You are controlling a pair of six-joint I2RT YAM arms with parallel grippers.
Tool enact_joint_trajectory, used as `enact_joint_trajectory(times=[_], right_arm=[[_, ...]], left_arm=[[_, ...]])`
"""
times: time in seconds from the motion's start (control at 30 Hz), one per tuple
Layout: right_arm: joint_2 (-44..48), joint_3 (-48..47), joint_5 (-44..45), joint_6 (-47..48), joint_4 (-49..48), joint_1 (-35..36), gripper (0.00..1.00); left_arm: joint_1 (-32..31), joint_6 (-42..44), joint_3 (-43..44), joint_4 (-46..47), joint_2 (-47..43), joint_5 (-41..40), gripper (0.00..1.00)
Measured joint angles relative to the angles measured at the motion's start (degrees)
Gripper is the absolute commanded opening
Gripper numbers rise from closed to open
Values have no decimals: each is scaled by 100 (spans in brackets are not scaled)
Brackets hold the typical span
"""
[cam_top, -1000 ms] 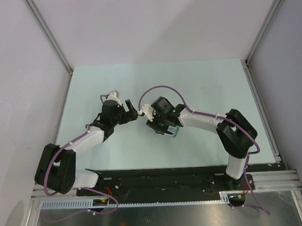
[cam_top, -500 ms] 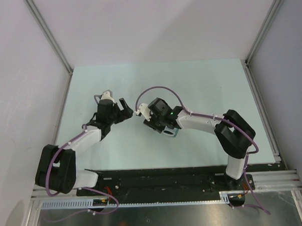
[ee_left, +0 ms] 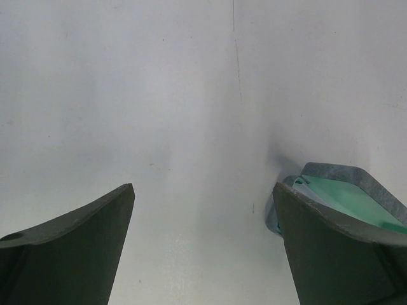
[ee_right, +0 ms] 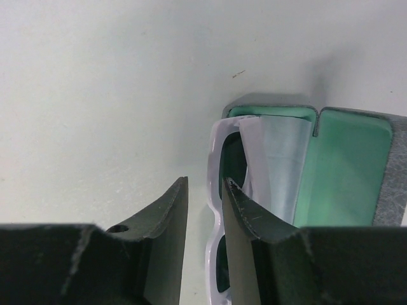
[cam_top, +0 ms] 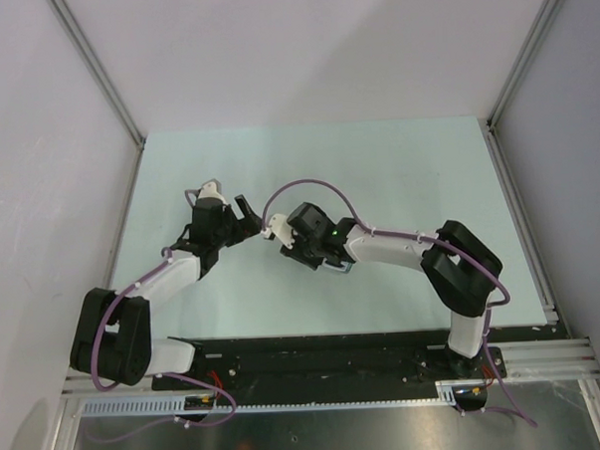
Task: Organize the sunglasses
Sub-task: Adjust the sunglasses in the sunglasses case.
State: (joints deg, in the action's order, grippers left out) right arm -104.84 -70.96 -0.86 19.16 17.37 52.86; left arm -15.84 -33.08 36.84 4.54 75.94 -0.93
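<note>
White sunglasses (ee_right: 215, 152) half in case (ee_right: 350, 171) — right end effector (ee_right: 204, 180) narrow about frame, grip unclear; left end effector (ee_left: 202, 185) wide — next, seat them flat.

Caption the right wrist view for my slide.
Right gripper straddling the white sunglasses at the open green-lined case.

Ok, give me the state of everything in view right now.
sunglasses: partly inside the case, one lens end sticking out.
case: open, green lining showing.
cloth: in the case, against the sunglasses.
left end effector: wide open, empty.
right end effector: nearly closed, fingers astride the white frame; firm grip unclear.
</note>
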Motion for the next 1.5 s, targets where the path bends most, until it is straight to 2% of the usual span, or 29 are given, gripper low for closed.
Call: enact_joint_trajectory(times=[0.4,0.57,0.83,1.13,1.5], right_arm=[[-313,0,330,-35,-68,7,32],[-407,-9,407,-50,-162,7,12],[-334,-74,492,-90,-177,-72,0],[-249,-87,264,-151,-109,-332,0],[-37,-195,-968,-321,210,-874,0]], left_arm=[[17,0,0,-2,0,2,96],[17,0,0,0,0,2,96],[22,0,0,-2,0,4,95],[22,0,-2,0,0,4,95],[24,-2,-4,0,2,109,95]])
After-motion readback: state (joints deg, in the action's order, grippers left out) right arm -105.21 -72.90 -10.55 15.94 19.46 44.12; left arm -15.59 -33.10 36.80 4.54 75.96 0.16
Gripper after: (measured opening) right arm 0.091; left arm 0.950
